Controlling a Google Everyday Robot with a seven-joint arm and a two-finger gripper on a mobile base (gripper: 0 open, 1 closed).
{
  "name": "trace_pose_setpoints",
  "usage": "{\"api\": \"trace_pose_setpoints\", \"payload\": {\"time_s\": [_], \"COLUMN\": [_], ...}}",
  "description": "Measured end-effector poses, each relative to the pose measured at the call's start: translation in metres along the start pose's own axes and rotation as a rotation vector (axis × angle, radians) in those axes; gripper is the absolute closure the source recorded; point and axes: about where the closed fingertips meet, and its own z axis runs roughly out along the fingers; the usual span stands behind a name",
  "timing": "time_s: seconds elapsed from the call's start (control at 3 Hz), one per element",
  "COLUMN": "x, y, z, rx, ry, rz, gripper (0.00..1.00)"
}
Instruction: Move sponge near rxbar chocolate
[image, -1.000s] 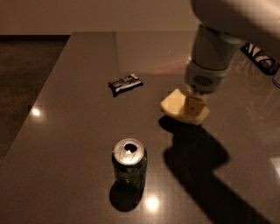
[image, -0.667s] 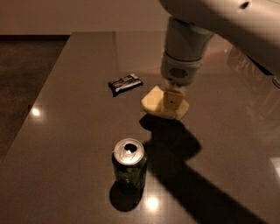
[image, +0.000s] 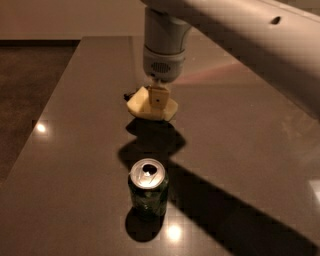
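The pale yellow sponge (image: 142, 106) is held in my gripper (image: 157, 101), which comes down from the arm at the top middle of the camera view and is shut on it just above the table. The rxbar chocolate (image: 129, 94) is almost wholly hidden behind the sponge; only a dark sliver shows at the sponge's upper left edge.
A green drink can (image: 148, 187) with an open top stands upright in front of the sponge, nearer the camera. The grey table (image: 75, 125) has its left edge along the dark floor. My arm (image: 240, 35) crosses the upper right and casts a wide shadow.
My gripper has carried the sponge leftward across the table to the rxbar chocolate, which the sponge now covers from view. The can has not moved.
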Motion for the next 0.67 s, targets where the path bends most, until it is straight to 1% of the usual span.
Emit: {"api": "trace_pose_setpoints", "payload": {"time_s": [0.33, 0.67], "x": [-0.017, -0.019], "y": [-0.029, -0.053], "z": [-0.002, -0.008], "rx": [0.023, 0.062], "ry": [-0.03, -0.051], "rz": [0.003, 0.021], "gripper": [1.0, 0.82]}}
